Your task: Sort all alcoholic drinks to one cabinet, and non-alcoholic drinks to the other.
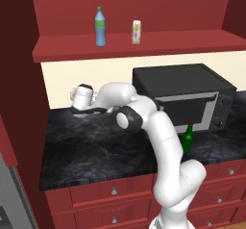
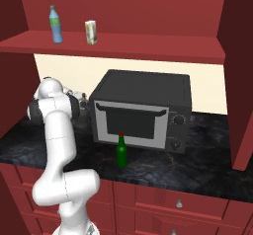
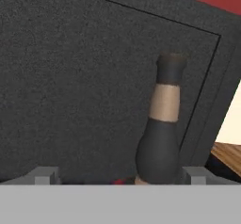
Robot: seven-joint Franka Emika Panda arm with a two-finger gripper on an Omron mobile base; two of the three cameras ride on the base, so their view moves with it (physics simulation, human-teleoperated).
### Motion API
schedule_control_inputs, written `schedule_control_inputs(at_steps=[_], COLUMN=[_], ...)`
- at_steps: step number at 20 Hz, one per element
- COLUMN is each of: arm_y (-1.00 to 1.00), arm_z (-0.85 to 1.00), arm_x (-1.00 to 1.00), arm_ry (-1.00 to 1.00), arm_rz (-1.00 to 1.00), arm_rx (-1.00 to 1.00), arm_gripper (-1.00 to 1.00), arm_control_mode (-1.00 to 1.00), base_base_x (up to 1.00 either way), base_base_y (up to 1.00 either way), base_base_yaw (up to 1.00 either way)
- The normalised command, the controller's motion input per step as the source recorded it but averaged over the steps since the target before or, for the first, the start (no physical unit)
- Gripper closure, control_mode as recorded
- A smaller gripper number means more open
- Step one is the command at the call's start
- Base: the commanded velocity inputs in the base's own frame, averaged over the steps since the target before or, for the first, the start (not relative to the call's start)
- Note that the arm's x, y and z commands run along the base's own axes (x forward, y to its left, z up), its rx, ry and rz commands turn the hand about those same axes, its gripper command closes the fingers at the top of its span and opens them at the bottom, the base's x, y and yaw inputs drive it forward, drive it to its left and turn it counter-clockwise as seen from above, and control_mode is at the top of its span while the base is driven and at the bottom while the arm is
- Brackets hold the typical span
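Dark bottle [image 3: 162, 133] upright between gripper [image 3: 121, 176] fingers, beside microwave [image 1: 185, 95]; grip cannot be told. Green bottle [image 2: 121, 151] on counter [image 1: 91, 151]; blue bottle [image 1: 100, 27], carton [image 1: 136, 32] on shelf [image 1: 129, 46].

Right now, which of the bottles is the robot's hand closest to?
The squat dark bottle with a thin neck and pale band. It rises right between the gripper fingertips, while the slim green bottle and clear-blue bottle stand elsewhere.
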Motion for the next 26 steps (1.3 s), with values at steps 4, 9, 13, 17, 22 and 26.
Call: schedule_control_inputs(at_steps=[4, 9, 13, 17, 22, 26], arm_y=[-0.25, -0.09, 0.00, 0.00, 0.00, 0.00], arm_z=[0.00, 0.00, 0.00, 0.04, 0.41, 0.56], arm_x=[-0.55, -0.57, -0.21, -0.06, -0.26, -0.70], arm_ry=[0.03, 0.03, 0.00, -0.01, -0.11, -0.07], arm_rz=[-0.12, -0.13, -0.09, -0.05, 0.01, 0.08], arm_rx=[-0.01, 0.00, -0.03, -0.03, 0.00, 0.00], arm_gripper=[-1.00, -1.00, 1.00, 1.00, 1.00, 1.00], arm_control_mode=[-1.00, -1.00, -1.00, -1.00, -1.00, -1.00], base_base_x=[0.00, 0.00, 0.00, 0.00, 0.00, 0.00], base_base_y=[0.00, 0.00, 0.00, 0.00, 0.00, 0.00], base_base_yaw=[0.00, 0.00, 0.00, 0.00, 0.00, 0.00])
